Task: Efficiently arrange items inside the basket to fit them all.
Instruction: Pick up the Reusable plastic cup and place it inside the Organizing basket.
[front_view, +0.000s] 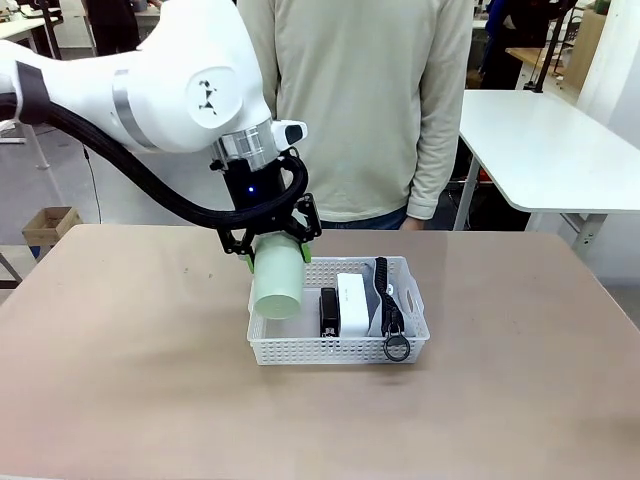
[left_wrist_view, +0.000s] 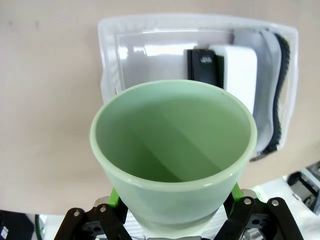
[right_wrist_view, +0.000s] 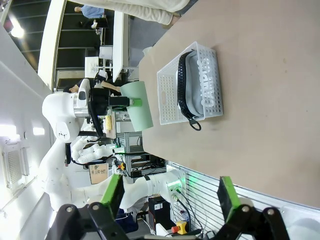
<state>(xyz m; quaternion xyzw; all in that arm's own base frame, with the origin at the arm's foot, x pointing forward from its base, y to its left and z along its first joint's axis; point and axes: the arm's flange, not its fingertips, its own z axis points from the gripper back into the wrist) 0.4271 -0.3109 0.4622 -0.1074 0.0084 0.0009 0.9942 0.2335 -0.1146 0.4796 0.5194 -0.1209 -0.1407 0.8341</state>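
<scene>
My left gripper (front_view: 277, 262) is shut on the pale green cup (front_view: 276, 288), holding it by its sides, tilted, just above the left end of the white basket (front_view: 330, 352). In the left wrist view I look into the cup (left_wrist_view: 172, 150), with the gripper (left_wrist_view: 173, 210) clamped around its upper part. In the basket (left_wrist_view: 107, 65) stand the black stapler (left_wrist_view: 201, 60), the white boxy device (left_wrist_view: 240, 70) and the grey pouch (left_wrist_view: 265, 75) side by side. The basket's left part is bare. My right gripper (right_wrist_view: 170, 192) is open, far from the basket (right_wrist_view: 167, 95).
A person in a beige top (front_view: 360, 100) stands at the table's far side behind the basket. The pouch's black strap ring (front_view: 397, 347) hangs over the basket's near rim. The brown tabletop (front_view: 120, 380) is bare around the basket.
</scene>
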